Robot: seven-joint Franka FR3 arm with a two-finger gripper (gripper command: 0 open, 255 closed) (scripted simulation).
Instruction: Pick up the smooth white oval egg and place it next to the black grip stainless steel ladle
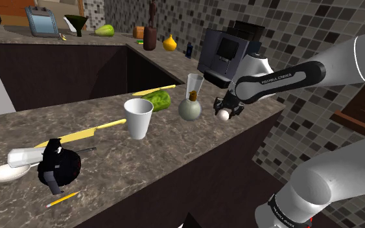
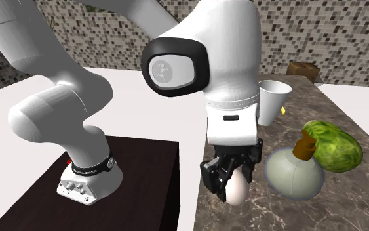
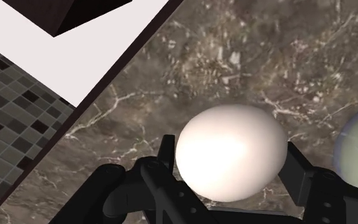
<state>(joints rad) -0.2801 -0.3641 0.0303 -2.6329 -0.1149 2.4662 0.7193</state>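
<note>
Right at the hand, your gripper (image 2: 233,178) has its black fingers clasped on either side of the white egg (image 3: 231,153). The jaws are clenched on it and the grasp looks centred. The egg sits low over the dark marbled counter (image 1: 174,155), close to the edge nearest the stand. You can't tell from here whether it's clear of the surface or just resting on it.

Just beside the egg stands a round pale-green flask (image 2: 293,172) with a brown stopper. A green melon (image 2: 333,146) lies behind it. Further along the counter you pass a white paper cup (image 1: 138,118), then a yellow knife (image 1: 83,134) lying flat.

Down at the far end is your target, the ladle (image 1: 4,173), drawn pale, its bowl near the counter's front edge. A bulky black object (image 1: 59,167) lies right against it, and a pencil (image 1: 63,199) is nearby.

So the pick looks secured, but the carry and the placing are all ahead. You have nearly the whole counter to cross, and you'll want height over the flask and cup. The set-down spot by the ladle looks tight.
</note>
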